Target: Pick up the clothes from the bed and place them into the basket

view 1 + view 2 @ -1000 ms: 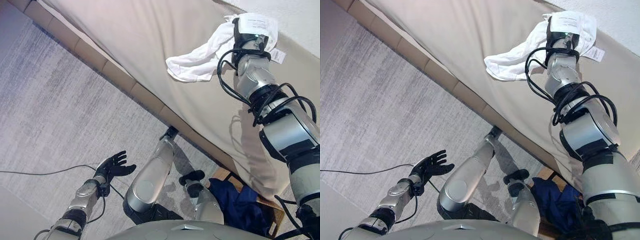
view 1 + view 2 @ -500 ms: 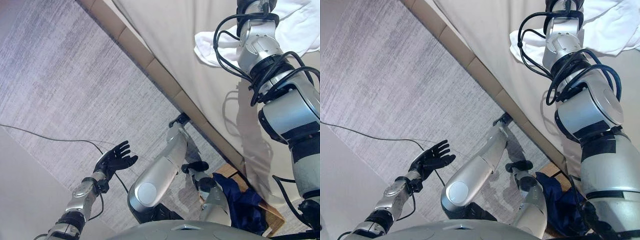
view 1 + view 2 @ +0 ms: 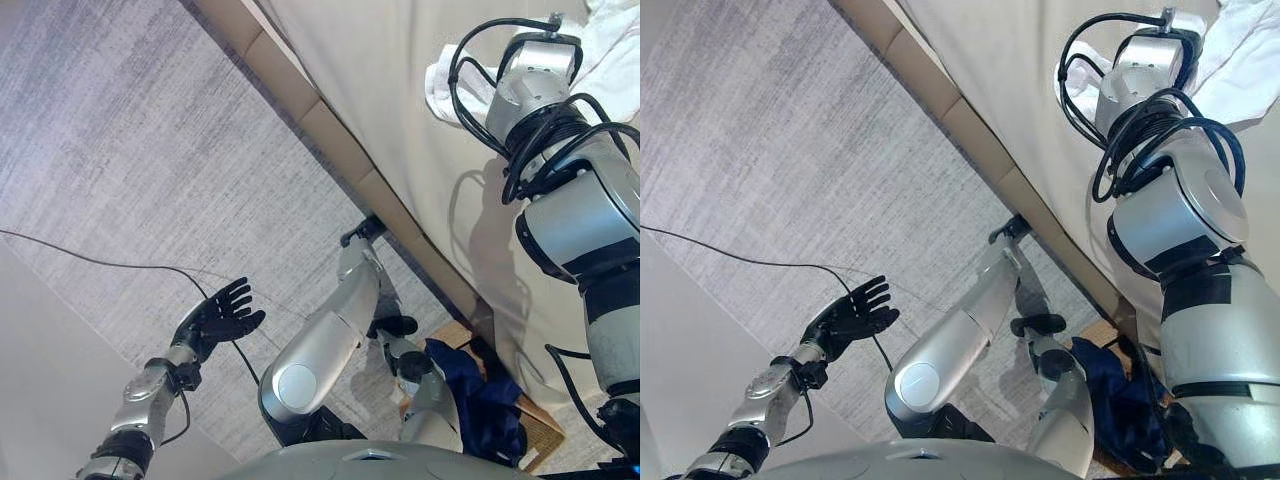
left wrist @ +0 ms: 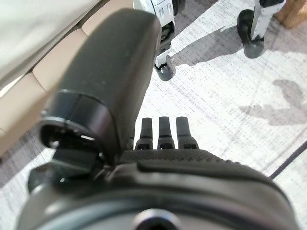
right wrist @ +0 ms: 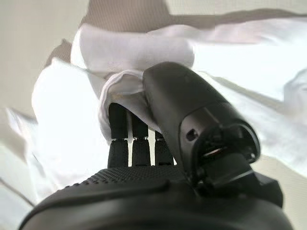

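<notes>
A white garment (image 5: 67, 124) lies bunched on the beige bed (image 3: 390, 90), showing at the top right of the eye views (image 3: 445, 88). My right arm reaches up over the bed and its hand is down at the garment, near the eye views' top edge. In the right wrist view my right hand (image 5: 144, 191) is shut on a fold of the white cloth, pinched between thumb and curled fingers. My left hand (image 3: 215, 318) hangs open over the carpet, fingers straight, holding nothing. The wicker basket (image 3: 540, 435) stands at the lower right with a dark blue garment (image 3: 478, 392) in it.
The bed's tan padded side (image 3: 330, 135) runs diagonally from the top centre down to the basket. Grey carpet (image 3: 120, 160) covers the floor left of it. A pale surface (image 3: 50, 400) fills the lower left corner.
The camera has swung, so bed and garment now sit higher and further right in view. The right hand has come down to the garment. The left hand stays open over the carpet.
</notes>
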`<state>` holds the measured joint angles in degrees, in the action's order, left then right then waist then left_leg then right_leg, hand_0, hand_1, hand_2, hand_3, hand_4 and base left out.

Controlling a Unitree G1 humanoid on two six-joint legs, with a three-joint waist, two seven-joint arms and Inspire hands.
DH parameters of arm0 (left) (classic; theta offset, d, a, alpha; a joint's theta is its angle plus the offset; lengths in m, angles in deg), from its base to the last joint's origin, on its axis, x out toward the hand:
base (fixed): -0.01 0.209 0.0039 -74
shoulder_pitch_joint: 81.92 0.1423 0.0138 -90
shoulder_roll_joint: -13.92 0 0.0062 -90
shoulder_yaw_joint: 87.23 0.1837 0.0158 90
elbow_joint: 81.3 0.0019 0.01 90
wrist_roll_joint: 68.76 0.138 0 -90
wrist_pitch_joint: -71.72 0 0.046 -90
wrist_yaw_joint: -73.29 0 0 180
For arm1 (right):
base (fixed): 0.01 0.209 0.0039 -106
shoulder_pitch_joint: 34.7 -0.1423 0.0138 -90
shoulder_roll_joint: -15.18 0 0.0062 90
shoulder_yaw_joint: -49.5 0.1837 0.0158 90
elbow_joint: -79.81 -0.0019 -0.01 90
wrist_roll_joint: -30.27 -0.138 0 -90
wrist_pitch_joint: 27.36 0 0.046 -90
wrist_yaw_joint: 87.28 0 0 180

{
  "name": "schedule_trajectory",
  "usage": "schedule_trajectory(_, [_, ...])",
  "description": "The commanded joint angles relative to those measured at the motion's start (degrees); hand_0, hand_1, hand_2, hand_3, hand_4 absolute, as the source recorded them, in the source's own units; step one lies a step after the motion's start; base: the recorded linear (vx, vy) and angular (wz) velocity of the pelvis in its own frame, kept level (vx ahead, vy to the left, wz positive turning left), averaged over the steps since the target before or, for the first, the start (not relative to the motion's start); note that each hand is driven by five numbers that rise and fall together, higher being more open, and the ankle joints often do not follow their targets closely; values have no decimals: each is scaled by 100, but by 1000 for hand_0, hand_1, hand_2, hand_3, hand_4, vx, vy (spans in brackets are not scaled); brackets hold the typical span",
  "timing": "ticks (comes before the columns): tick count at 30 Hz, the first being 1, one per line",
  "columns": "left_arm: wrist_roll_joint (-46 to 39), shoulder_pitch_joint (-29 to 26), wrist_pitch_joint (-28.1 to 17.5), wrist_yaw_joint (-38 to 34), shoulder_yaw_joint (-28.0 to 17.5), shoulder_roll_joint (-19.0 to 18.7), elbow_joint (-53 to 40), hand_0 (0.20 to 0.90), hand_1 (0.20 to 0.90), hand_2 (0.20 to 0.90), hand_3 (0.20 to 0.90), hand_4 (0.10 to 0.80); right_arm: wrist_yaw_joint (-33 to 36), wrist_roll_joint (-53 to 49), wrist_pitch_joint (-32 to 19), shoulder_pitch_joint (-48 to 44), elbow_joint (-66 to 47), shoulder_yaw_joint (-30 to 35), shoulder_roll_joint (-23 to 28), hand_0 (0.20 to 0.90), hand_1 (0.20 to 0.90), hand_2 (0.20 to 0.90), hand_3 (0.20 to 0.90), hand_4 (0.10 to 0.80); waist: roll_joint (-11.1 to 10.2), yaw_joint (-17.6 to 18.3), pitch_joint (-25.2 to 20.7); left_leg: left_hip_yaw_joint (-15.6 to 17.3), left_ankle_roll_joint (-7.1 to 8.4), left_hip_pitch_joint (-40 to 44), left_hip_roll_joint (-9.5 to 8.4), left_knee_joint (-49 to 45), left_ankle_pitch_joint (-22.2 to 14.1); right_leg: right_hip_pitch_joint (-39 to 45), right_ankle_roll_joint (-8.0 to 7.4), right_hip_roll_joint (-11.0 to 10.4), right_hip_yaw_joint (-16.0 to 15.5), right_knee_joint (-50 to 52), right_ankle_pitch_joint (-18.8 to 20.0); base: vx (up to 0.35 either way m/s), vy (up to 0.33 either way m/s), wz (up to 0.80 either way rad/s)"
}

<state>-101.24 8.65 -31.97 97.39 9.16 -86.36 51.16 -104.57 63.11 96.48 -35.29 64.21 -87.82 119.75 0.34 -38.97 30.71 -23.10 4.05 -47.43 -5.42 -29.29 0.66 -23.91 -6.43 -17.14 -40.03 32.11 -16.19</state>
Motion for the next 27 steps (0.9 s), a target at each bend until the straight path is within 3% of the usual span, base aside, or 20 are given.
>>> schedule_trajectory(1, [90,381,-110,-213,-67,-469,459,900,900,900,900,800,1672,-40,-202,-172,-439,-94,287,300,300,300,200,100,-207,-50,-92,756,-518,695,34,808,3,288,39,234,53,44,939,-19,-80,-18])
schedule_trajectory(6, [183,228,-6,-735,-17,-329,701,900,900,900,900,800,3414,-338,-523,-163,-1418,208,515,300,300,300,200,100,-424,279,-92,978,-501,1508,173,1240,-50,921,23,416,345,-565,1170,-64,-86,-27])
schedule_trajectory(9, [302,148,99,-969,-7,-290,839,900,900,900,900,800,3914,-548,-551,-74,-2032,327,821,300,300,300,200,100,-579,484,-149,1146,-451,1967,262,1485,-95,1359,82,548,556,-1013,1179,-51,-95,-42])
schedule_trajectory(11, [477,137,255,-1132,5,-299,957,900,900,900,900,800,4234,-725,-721,163,-2452,542,1169,300,300,300,200,100,-717,703,-439,1222,-377,2358,335,1754,-113,1753,132,736,779,-1519,1133,46,-109,-29])
schedule_trajectory(18, [1061,232,745,-1319,71,-253,1166,900,900,900,900,800,4269,-1032,-1034,1076,-3358,1375,2071,300,300,300,200,100,-795,1246,-1276,1531,-236,3403,452,2450,-57,2676,175,1020,1212,-2404,1058,100,-58,-18])
schedule_trajectory(23, [1679,255,970,-1406,200,-94,1719,900,900,900,900,800,4317,-1076,-1447,1725,-3916,1975,2595,300,300,300,200,100,-754,1862,-1994,1856,-264,4195,478,2899,-62,3033,84,1089,1567,-2780,1185,53,-2,-26])
schedule_trajectory(27, [1978,111,1174,-1443,219,110,2046,900,900,900,900,800,4433,-1255,-1692,2208,-4585,2511,3080,300,300,300,200,100,-589,2528,-2460,2310,-355,4730,493,3168,-60,3020,68,1061,1910,-2963,1457,-17,33,-46])
